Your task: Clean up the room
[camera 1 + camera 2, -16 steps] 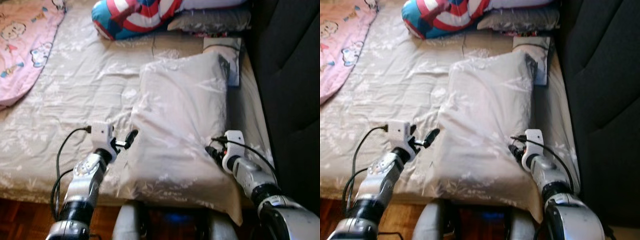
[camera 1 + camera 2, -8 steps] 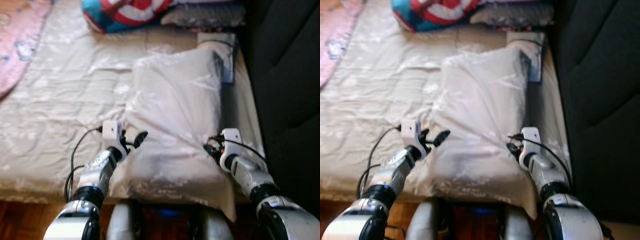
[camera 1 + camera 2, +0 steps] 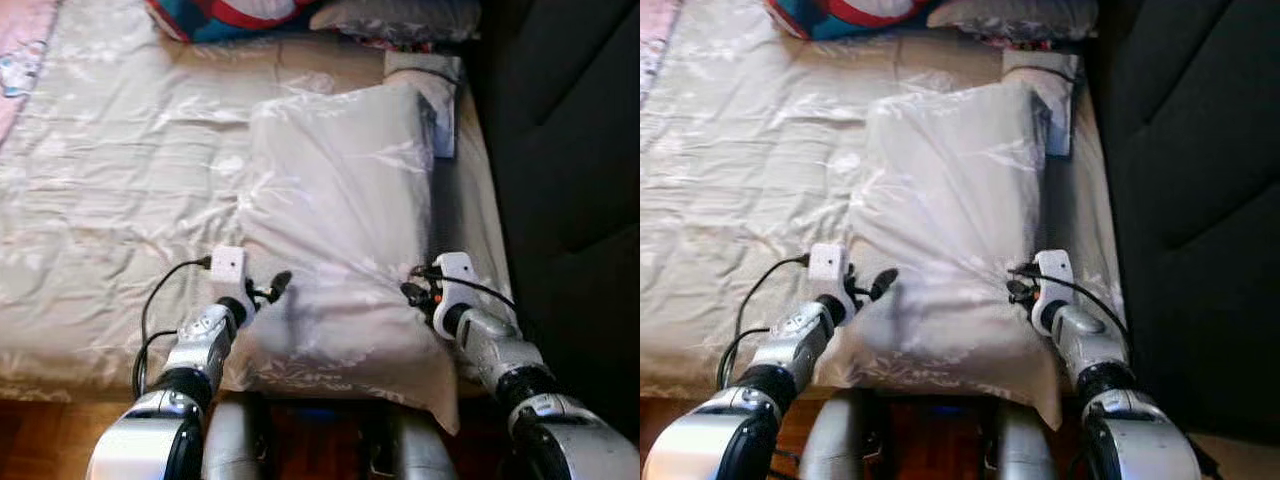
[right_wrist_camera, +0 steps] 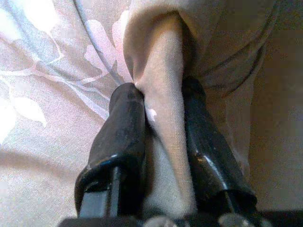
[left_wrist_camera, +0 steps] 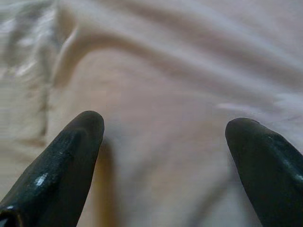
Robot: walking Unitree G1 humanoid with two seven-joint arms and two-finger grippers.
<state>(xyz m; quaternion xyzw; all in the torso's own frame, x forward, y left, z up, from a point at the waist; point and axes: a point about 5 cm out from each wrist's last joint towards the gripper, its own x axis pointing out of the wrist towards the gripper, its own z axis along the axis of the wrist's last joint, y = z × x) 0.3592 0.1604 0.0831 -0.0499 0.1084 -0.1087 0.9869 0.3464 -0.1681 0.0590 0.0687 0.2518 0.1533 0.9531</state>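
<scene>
**Pillow held on one side, other side waiting**

Pillow (image 3: 340, 220) lay long-ways in the middle of the frame, on the pale bed sheet (image 3: 110, 190), with its near end at the bottom edge of the bed. A striped cushion (image 3: 230, 12) peeked in at the top, and a dark headboard (image 3: 570, 150) filled the right side.

The right gripper (image 4: 163, 142) was at the pillow's lower right corner. Its two black fingers were pinched tight on a fold of the pillow cloth. The left gripper (image 5: 165, 142) was at the pillow's lower left edge. Its fingers (image 5: 71, 156) were spread wide apart, with the pillow between them, and they had not bitten down yet.

The step looked like getting hold of the pillow with both grippers so it could be moved to its proper spot. Next, the left gripper would likely need to push in a bit and squeeze shut on the cloth. Then both arms could lift together, evenly, so the soft pillow would not sag or slip out.
</scene>
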